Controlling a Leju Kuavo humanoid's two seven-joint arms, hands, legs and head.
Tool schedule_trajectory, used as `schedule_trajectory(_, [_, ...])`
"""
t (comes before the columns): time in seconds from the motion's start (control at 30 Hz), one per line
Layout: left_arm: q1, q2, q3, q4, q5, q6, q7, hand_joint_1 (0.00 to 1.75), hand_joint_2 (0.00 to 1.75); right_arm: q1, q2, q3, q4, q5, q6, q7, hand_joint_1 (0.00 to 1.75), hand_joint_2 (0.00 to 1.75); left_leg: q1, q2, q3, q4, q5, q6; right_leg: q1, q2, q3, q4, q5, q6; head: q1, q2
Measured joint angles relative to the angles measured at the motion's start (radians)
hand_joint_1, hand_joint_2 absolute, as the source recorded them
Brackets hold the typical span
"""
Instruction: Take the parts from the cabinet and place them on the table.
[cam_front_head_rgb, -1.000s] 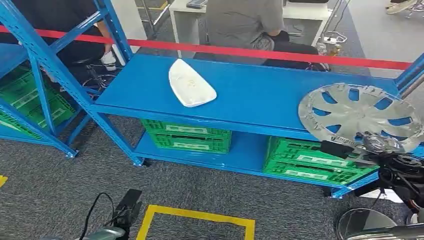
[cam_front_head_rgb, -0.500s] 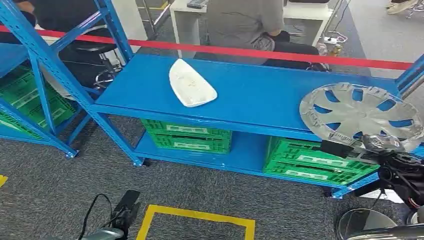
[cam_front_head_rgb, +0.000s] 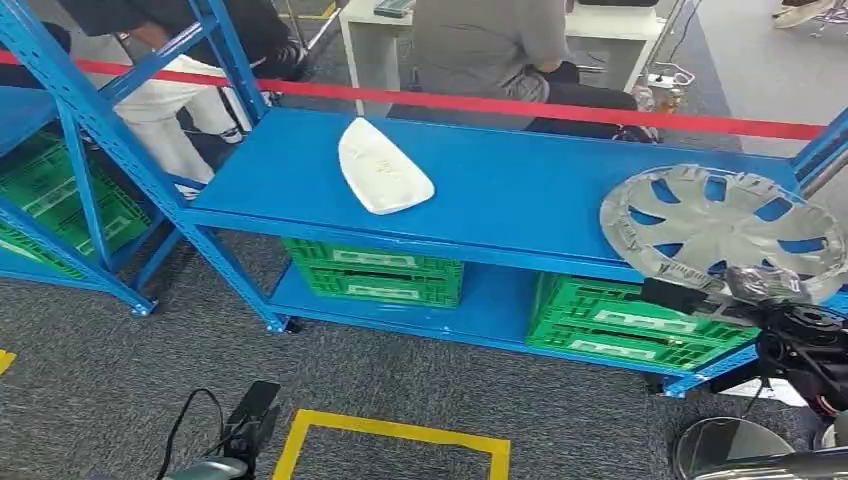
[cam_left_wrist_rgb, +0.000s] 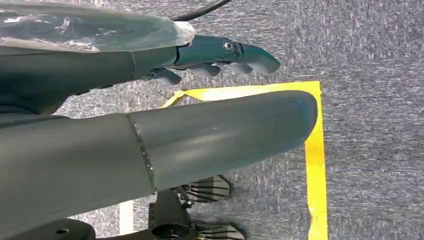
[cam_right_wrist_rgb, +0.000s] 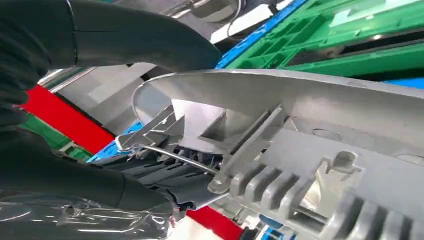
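The right robot hand (cam_front_head_rgb: 770, 300) grips the silver wheel cover (cam_front_head_rgb: 722, 222) by its near rim, at the right end of the blue rack's top shelf (cam_front_head_rgb: 500, 190); in the right wrist view the dark fingers (cam_right_wrist_rgb: 150, 172) are curled round the ribbed inner edge of the wheel cover (cam_right_wrist_rgb: 300, 125), thumb on one face and fingers on the other. From the head view the cover looks tilted, its far side over the shelf and its near rim out past the shelf's front edge, though whether it touches the shelf cannot be told. The second part, a white curved shell (cam_front_head_rgb: 383, 167), lies flat on the same shelf well to the left, its long axis running from the back of the shelf toward the front, with the narrow tip at the back. It is much nearer the left arm's side than the right. The left robot hand (cam_left_wrist_rgb: 215, 55) hangs low over the grey carpet beside a yellow floor marking (cam_left_wrist_rgb: 314, 160), holding nothing, its fingers loosely extended. Green crates (cam_front_head_rgb: 380, 270) sit on the lower shelf. No worktop is seen ahead, so carrying the cover off will likely call for a turn away from the rack.
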Motion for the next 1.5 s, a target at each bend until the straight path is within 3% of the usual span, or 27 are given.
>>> schedule_trajectory(0.57, [0.003, 0.000, 0.000, 0.000, 0.001, 0.000, -0.002, 0.00, 0.00, 0.000, 0.000, 0.000, -0.006, 0.000, -0.001, 0.002, 1.75, 1.75, 0.000, 0.000, 0.000, 0.000, 0.000, 0.000, 0.000, 0.000, 0.000, 0.000, 0.000, 0.000, 0.000, 0.000])
schedule_trajectory(0.77, [0.003, 0.000, 0.000, 0.000, 0.002, 0.002, -0.002, 0.00, 0.00, -0.001, -0.007, -0.003, -0.052, 0.021, -0.103, 0.037, 1.75, 1.75, 0.000, 0.001, 0.000, 0.000, 0.000, 0.000, 0.000, 0.001, 0.000, 0.000, 0.000, 0.000, 0.000, 0.000])
schedule_trajectory(1.1, [0.002, -0.002, 0.000, 0.000, -0.003, 0.007, -0.015, 0.00, 0.00, 0.020, -0.089, -0.096, -0.329, 0.059, -0.232, 0.164, 1.75, 1.75, 0.000, 0.000, -0.001, 0.000, 0.000, 0.000, 0.000, 0.001, -0.001, 0.000, 0.000, 0.000, 0.000, 0.000])
schedule_trajectory(1.3, [0.002, -0.006, -0.004, 0.000, -0.005, 0.007, -0.017, 0.00, 0.00, 0.031, -0.172, -0.234, -0.572, -0.008, -0.174, 0.172, 1.75, 1.75, 0.000, 0.000, -0.001, 0.000, 0.000, 0.000, 0.000, 0.001, -0.002, 0.000, 0.000, 0.000, 0.000, 0.000])
schedule_trajectory(1.5, [0.000, -0.013, -0.014, 0.000, -0.012, 0.007, -0.017, 0.00, 0.00, 0.047, -0.225, -0.320, -0.733, -0.021, -0.152, 0.170, 1.75, 1.75, 0.000, 0.001, -0.002, 0.000, 0.000, 0.000, 0.000, 0.001, -0.003, 0.000, 0.000, 0.000, 0.000, 0.000])
